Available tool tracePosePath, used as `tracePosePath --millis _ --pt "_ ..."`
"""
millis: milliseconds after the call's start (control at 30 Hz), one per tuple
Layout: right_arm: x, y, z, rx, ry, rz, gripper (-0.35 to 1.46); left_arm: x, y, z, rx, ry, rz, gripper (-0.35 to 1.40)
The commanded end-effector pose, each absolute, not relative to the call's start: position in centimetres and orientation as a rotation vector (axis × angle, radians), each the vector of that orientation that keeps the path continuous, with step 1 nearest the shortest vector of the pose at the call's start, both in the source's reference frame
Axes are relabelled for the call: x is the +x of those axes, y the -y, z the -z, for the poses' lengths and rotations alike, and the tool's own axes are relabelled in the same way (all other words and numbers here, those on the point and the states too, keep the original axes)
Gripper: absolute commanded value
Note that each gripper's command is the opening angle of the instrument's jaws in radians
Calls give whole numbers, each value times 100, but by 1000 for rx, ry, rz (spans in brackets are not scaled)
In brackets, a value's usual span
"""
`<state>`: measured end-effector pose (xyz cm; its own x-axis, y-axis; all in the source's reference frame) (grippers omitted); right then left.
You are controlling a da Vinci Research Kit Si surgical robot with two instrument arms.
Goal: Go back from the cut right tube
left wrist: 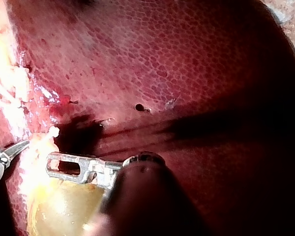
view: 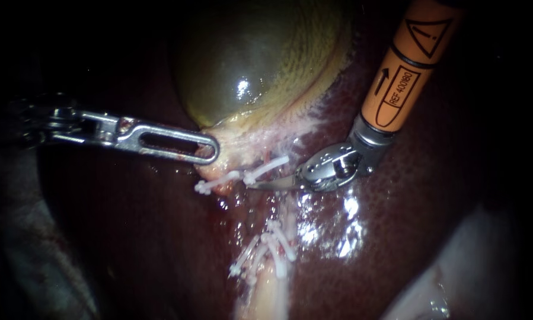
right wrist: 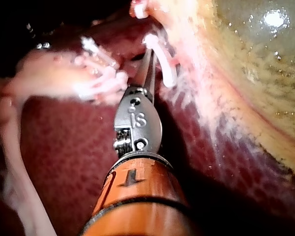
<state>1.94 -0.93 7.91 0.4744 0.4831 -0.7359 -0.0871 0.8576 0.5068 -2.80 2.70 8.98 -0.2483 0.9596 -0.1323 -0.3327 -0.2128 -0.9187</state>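
Withdrawal from the cut right tube (view: 289,213). The right instrument (view: 266,184) is presenting its pincer with the two curved blades lying together and gripping nothing. The tube's two ends are lying apart. The gallbladder-side end, carrying a white clip (view: 269,167), is sitting just beside the pincer's tip, and the other end, carrying a cluster of clips (view: 278,243), is lying below the pincer on the liver (view: 408,225).

The left instrument (view: 210,149) is approaching from the opposite side, and its slotted pincer appears to be clamping a fold at the neck of the gallbladder (view: 260,65), a little way ahead of the right pincer's tip.

The hazards are judged as follows:
- **Clip snag:** the curved tip is resting so near the clip that a retreat off the line of the shaft is likely to catch it, loosening it or dragging the clipped end with it.
- **Liver scrape:** the liver is lying directly under the pincer, so any dip during the pull-back is risking a scrape of its glistening surface.
- **Blades parting:** if the blades part in transit, they could nick the pale tissue alongside.
- **Neck tear:** the left pincer is tensioning the gallbladder neck, and a jolt from the departing shaft could be tearing that fold.

The right wrist view is showing the tip close against the clip. Whether they are touching cannot be told.
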Motion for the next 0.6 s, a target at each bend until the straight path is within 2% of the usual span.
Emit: tracePosePath --millis 33,600 --pt "194 94 -791 434 -1024 -362 -35 -280 -270 -898 -940 995 -1654 -35" --pt "190 93 -791 435 -1025 -360 -35 -279 -271 -897 -940 997 -1653 -35"
